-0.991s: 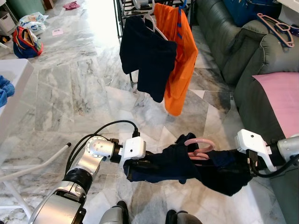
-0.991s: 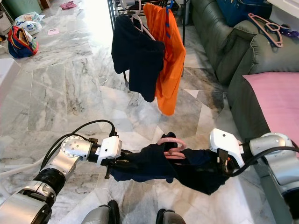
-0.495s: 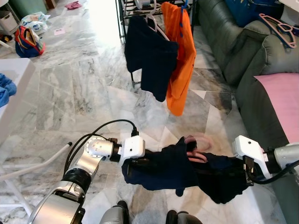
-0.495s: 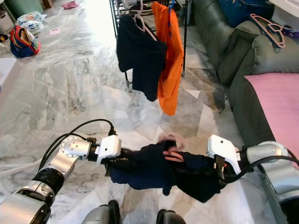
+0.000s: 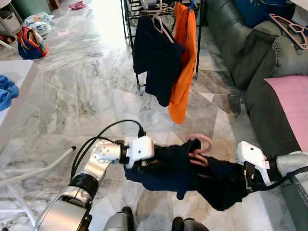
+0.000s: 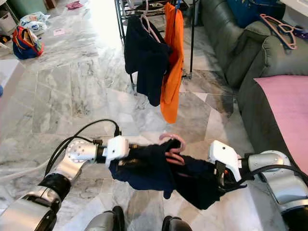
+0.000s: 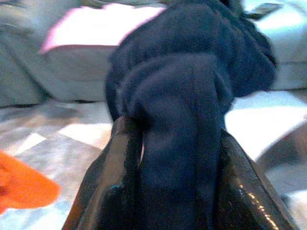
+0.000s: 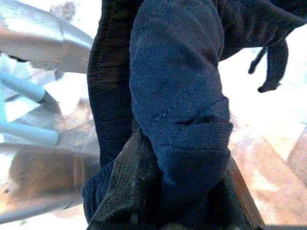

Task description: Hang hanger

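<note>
A dark navy garment (image 5: 187, 168) on a pink hanger (image 5: 200, 147) is stretched between my two grippers, low over the marble floor. My left gripper (image 5: 151, 163) is shut on the garment's left end; in the left wrist view its black fingers (image 7: 112, 172) pinch a thick fold of the navy cloth (image 7: 182, 120). My right gripper (image 5: 240, 180) is shut on the right end, where the cloth (image 8: 177, 115) bunches between the fingers. The pink hook sticks up from the middle. Ahead stands a black clothes rack (image 5: 144, 9) with a navy shirt (image 5: 156, 60) and an orange shirt (image 5: 183, 62) hanging on it.
A grey-green sofa (image 5: 260, 53) with a pink cloth (image 5: 291, 106) runs along the right; a spare pink hanger (image 5: 288, 29) lies on its arm. A white table edge (image 5: 14, 96) with blue cloth is at the left. Bags (image 5: 30, 42) sit far left on the floor.
The camera has barely moved and the rack sits in about the same place. Both grippers keep their hold; the left arm has moved right, so the garment hangs more bunched between them.
</note>
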